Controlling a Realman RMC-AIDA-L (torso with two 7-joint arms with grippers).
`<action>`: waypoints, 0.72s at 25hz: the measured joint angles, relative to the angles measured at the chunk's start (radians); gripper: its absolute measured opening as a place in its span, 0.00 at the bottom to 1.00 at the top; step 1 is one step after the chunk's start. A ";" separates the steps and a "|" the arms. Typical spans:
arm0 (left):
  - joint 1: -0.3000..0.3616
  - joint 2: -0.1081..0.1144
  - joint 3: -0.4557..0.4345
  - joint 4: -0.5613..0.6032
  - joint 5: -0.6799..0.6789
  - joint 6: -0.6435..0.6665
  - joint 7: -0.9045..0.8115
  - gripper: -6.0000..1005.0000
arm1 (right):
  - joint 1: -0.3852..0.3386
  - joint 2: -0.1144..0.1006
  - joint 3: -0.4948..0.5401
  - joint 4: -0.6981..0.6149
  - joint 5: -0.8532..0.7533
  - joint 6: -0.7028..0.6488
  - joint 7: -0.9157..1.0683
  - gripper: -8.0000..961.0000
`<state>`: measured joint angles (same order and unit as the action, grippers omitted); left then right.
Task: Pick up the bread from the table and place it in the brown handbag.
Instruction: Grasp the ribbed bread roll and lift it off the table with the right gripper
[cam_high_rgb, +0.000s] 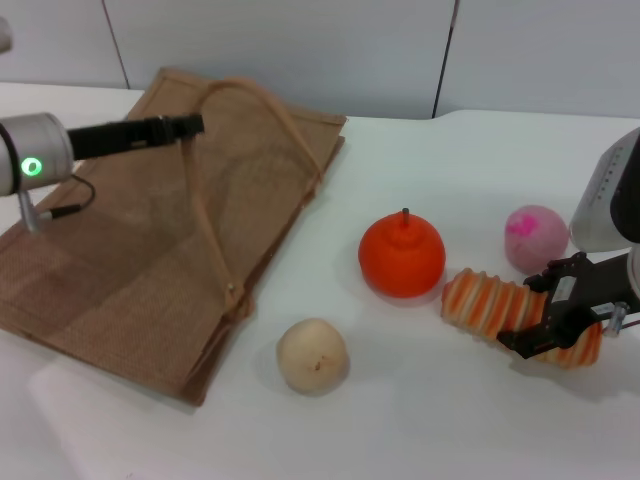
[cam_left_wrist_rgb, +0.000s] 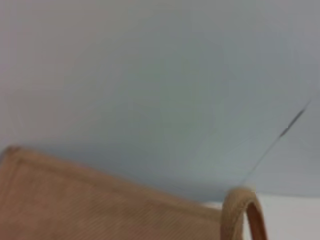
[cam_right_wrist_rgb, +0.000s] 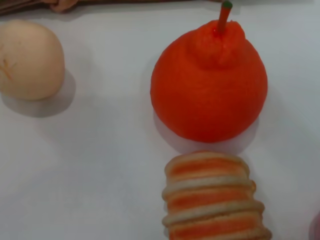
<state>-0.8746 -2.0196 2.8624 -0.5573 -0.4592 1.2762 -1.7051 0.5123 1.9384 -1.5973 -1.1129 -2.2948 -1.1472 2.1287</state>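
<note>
Woven tan-brown jute, the brown handbag (cam_high_rgb: 150, 250) lies flat on the white worktop (cam_high_rgb: 420, 420), its left edge cut off. The left hand (cam_high_rgb: 190, 126) holds 1 looped strap raised above it. Rightward sit a beige ball (cam_high_rgb: 312, 355), an orange fruit (cam_high_rgb: 401, 253) and a pink ball (cam_high_rgb: 535, 237). The right hand (cam_high_rgb: 560, 320) is closed around the bread (cam_high_rgb: 490, 305), hiding its far end.

You see a coarse woven jute brown handbag (cam_high_rgb: 150, 240) with smoother strap handles. The bread (cam_high_rgb: 505, 310) has a matt, ridged surface. The orange fruit (cam_high_rgb: 402, 252) looks matt and finely textured. The worktop (cam_high_rgb: 430, 420) is smooth, plain white.
</note>
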 joint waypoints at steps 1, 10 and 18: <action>0.005 0.000 0.000 -0.019 -0.020 0.037 0.002 0.13 | 0.000 0.000 0.000 0.000 0.000 0.000 0.000 0.80; 0.063 0.002 0.000 -0.132 -0.225 0.364 0.015 0.13 | 0.002 0.001 0.001 0.001 -0.002 -0.002 0.001 0.79; 0.082 0.004 0.000 -0.170 -0.321 0.517 0.006 0.13 | 0.004 -0.001 0.009 0.002 -0.002 -0.015 0.001 0.76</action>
<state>-0.7926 -2.0160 2.8624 -0.7274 -0.7797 1.7933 -1.6990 0.5159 1.9371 -1.5888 -1.1108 -2.2964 -1.1620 2.1294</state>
